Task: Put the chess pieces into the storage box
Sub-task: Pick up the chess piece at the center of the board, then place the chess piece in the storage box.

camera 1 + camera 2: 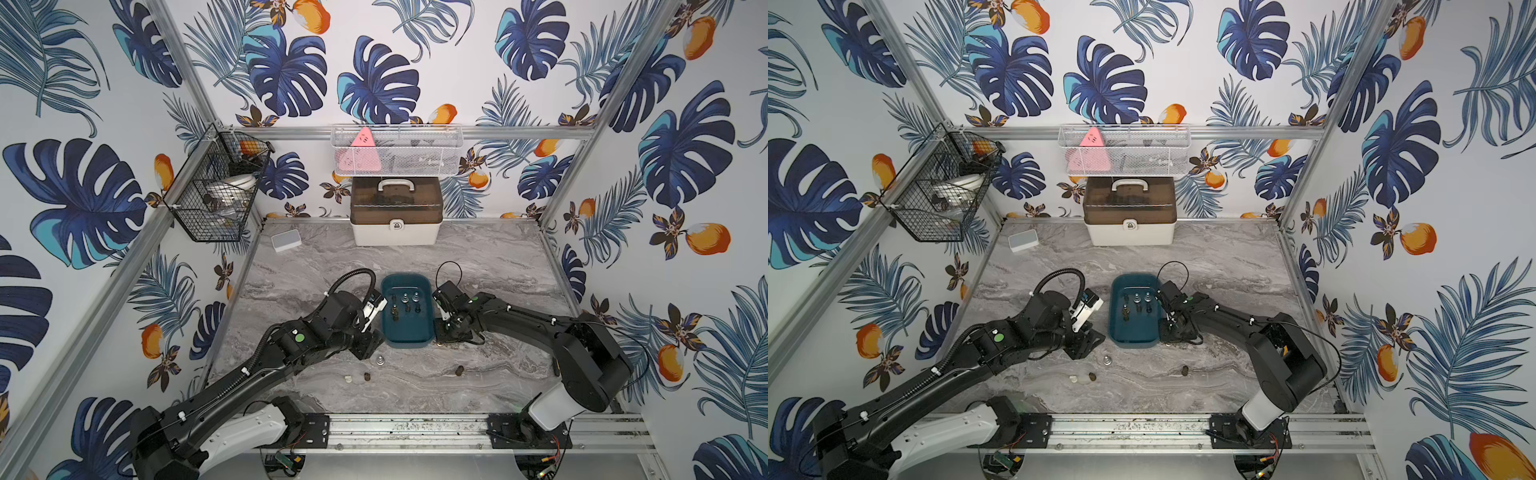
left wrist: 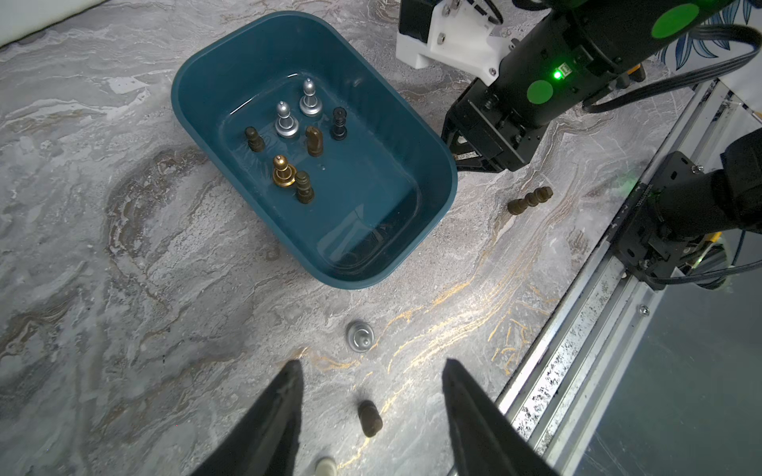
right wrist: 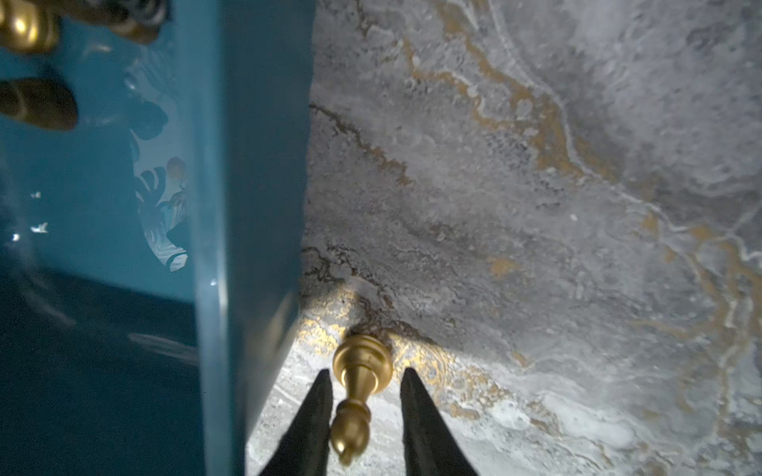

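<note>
The dark teal storage box (image 1: 409, 332) (image 1: 1133, 334) (image 2: 363, 230) sits mid-table and holds several upright chess pieces (image 2: 284, 119) in silver, gold and dark brown. My right gripper (image 3: 365, 373) (image 1: 446, 334) is low beside the box's right wall (image 3: 251, 165). It stands open, its fingers on either side of a gold piece (image 3: 358, 383) standing on the table. One finger touches the piece; a gap shows at the other. My left gripper (image 2: 371, 364) (image 1: 368, 349) hangs open above a standing dark brown piece (image 2: 370, 418) (image 1: 367, 377). A silver piece (image 2: 360, 337) (image 1: 379, 360) and a whitish piece (image 2: 325, 467) (image 1: 348, 378) are close by.
Another dark brown piece (image 1: 459, 370) (image 2: 530, 200) lies near the front right. A white case with a brown lid (image 1: 395, 216) and a small white-grey box (image 1: 286, 240) stand at the back. Wire baskets (image 1: 216, 187) hang on the walls. A metal rail (image 1: 407, 430) runs along the front edge.
</note>
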Robot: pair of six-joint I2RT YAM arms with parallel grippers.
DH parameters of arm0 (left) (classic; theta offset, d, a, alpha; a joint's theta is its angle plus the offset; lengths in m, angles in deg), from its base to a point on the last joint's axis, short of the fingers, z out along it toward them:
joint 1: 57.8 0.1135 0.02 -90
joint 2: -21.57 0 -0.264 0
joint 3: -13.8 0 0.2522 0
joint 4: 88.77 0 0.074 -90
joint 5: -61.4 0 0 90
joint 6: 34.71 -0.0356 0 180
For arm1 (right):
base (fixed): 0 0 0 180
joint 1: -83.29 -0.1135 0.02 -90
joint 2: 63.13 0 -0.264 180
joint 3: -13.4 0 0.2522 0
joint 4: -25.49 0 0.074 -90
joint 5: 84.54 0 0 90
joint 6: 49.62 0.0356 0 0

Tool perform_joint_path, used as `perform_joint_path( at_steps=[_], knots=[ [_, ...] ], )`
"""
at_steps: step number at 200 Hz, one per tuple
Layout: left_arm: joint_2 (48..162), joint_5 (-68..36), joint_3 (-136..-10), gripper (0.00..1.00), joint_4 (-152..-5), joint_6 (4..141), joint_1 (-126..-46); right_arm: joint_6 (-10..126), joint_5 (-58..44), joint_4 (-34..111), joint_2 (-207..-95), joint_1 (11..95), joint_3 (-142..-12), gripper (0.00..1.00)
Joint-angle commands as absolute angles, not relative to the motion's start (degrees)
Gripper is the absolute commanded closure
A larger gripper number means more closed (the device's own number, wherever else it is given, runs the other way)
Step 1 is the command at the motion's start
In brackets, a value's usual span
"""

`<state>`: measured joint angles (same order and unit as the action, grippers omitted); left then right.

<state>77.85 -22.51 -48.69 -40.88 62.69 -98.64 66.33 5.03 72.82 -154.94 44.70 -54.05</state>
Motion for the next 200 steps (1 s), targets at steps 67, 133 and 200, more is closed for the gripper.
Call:
perform_joint_path(
  at_steps=[67,133,200],
  knots=[
    [78.1,-23.5,-49.2,0.42,-40.9,61.9,-98.6,66.8,6.8,74.3,-155.4,43.8,-55.1,0.81],
    [77.5,-24.2,-49.1,0.41,-41.2,62.1,-98.5,67.6,14.8,83.8,-150.1,43.8,-60.7,0.84],
    [77.4,-25.8,-49.2,0.41,-40.7,61.8,-98.0,63.6,13.1,85.9,-153.9,39.9,-75.2,0.85]
  ],
)
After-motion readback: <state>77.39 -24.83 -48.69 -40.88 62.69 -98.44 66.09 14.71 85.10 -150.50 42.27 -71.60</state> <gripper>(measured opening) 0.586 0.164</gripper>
